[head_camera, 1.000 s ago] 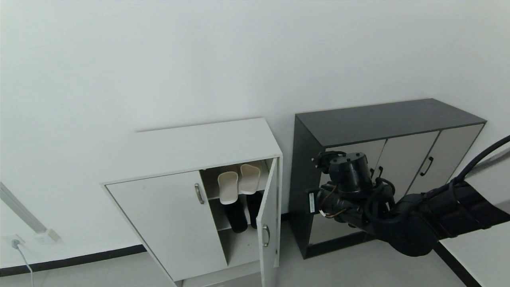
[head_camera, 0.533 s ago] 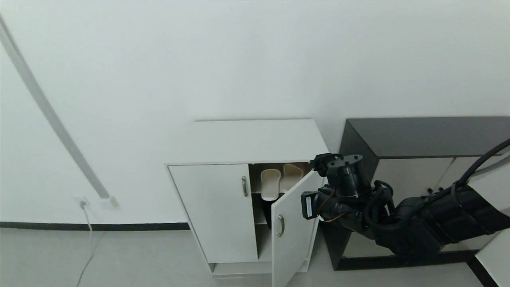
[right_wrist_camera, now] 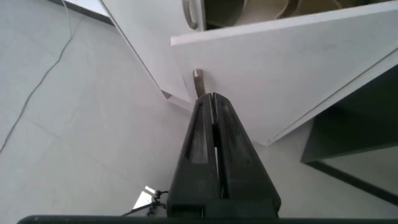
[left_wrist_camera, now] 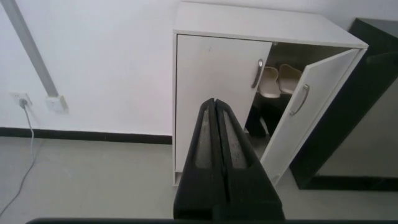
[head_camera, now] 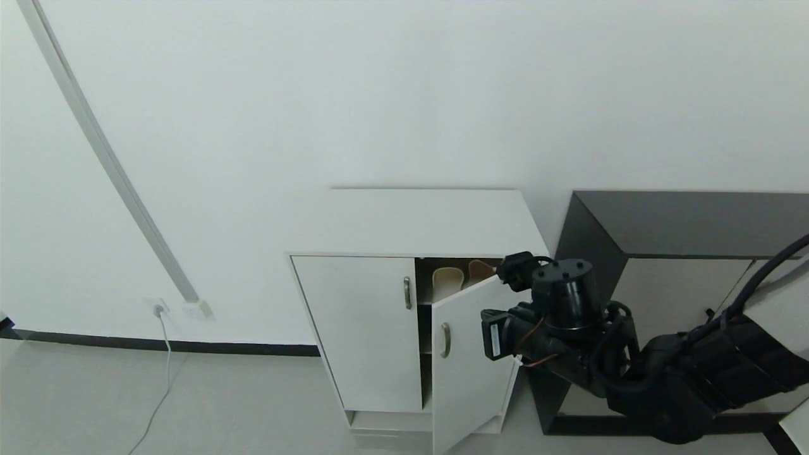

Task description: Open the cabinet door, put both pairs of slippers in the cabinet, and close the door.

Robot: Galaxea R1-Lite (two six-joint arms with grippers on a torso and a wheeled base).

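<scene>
My right hand (right_wrist_camera: 213,96), pressed together, sat just beside the handle (head_camera: 445,339) of the half-open cabinet door (head_camera: 471,354); beige slippers (head_camera: 447,281) stood shelved inside. I judged a flat, steady push near that edge best.

Got a dark grey cabinet (head_camera: 689,218) just right of the right jaws, against the white wall (head_camera: 379,95). Way off to their left, spotted a wall socket (head_camera: 158,309) with a white cord (head_camera: 168,370) trailing onto the grey floor (head_camera: 240,404), plus a pale cable duct (head_camera: 104,151) slanting up above it.
</scene>
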